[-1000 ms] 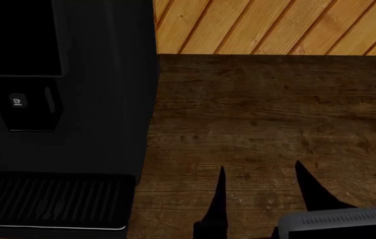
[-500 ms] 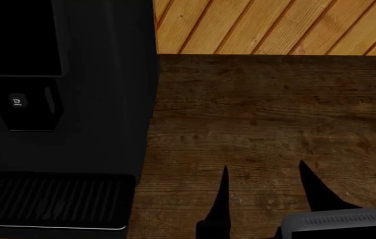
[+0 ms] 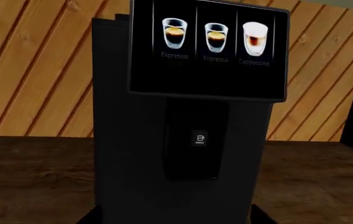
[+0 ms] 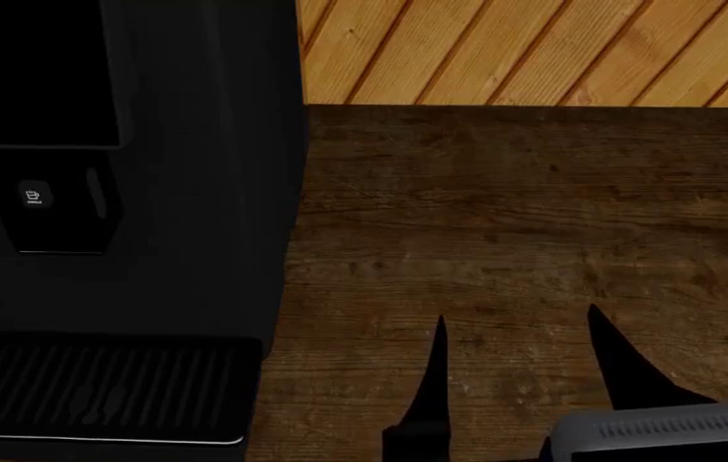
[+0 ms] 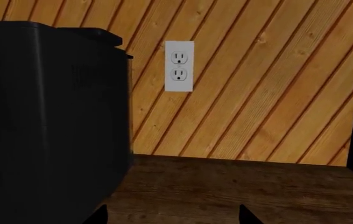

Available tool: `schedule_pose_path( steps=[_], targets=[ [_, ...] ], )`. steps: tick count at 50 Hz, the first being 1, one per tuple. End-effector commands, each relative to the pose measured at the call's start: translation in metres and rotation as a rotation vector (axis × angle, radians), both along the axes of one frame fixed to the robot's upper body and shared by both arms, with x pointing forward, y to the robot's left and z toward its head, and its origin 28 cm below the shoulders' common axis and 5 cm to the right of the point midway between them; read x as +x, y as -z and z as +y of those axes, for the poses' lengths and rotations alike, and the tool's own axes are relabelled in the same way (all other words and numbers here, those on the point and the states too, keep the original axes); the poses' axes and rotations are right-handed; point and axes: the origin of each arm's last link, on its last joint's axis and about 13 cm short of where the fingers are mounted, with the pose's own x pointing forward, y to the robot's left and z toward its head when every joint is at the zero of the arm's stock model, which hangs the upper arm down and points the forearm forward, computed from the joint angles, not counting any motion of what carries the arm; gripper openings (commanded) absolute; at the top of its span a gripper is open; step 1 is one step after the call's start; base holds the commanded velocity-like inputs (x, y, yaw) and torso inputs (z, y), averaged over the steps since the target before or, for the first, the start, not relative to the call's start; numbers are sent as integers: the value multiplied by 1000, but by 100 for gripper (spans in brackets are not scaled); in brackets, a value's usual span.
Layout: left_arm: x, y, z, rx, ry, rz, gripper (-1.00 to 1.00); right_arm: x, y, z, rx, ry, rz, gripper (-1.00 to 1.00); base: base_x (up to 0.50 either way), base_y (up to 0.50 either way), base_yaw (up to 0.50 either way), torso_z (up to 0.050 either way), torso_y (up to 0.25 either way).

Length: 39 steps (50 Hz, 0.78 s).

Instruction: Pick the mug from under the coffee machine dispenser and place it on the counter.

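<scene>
Standing at the left of the head view, one tall black coffee machine (image 4: 133, 164) is seen on the counter (image 4: 518, 221); one coffee machine dispenser (image 4: 63, 207) with a single white cup icon is set in the machine's front, and one ribbed drip tray (image 4: 107, 390) lies directly below it; no mug is seen on the tray or anywhere else in the three views, so its place cannot be told. To the right of the machine, bare dark wood-grain counter is shown, backed by slanted orange wall planks (image 4: 532, 48); the right gripper (image 4: 516, 332) is held over the counter, well right of the machine, its two black fingers spread apart with nothing between them. In the left wrist view the machine's screen (image 3: 208, 49) is faced head-on, with three drink pictures counted on it; two dark finger tips of the left gripper (image 3: 173, 217) are seen at either side of the machine's base, spread wide. In the right wrist view one white wall outlet (image 5: 179, 66) with two sockets is seen beside the machine.
</scene>
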Motion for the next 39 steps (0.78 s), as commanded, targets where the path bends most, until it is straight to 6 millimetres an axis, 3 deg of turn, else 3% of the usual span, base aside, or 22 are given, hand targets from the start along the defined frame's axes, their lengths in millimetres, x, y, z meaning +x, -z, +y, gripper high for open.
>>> schedule_pose_path(
  steps=[1,39],
  targets=[
    [-4,-3,-8,-52,86,23,100,-2,-2,1,3,0,-8,100,0,0,0,0,0],
    [8,-6,-10,-113,15,39,100,-9,-17,0,-7,5,-48,100,0,0,0,0,0]
  ],
)
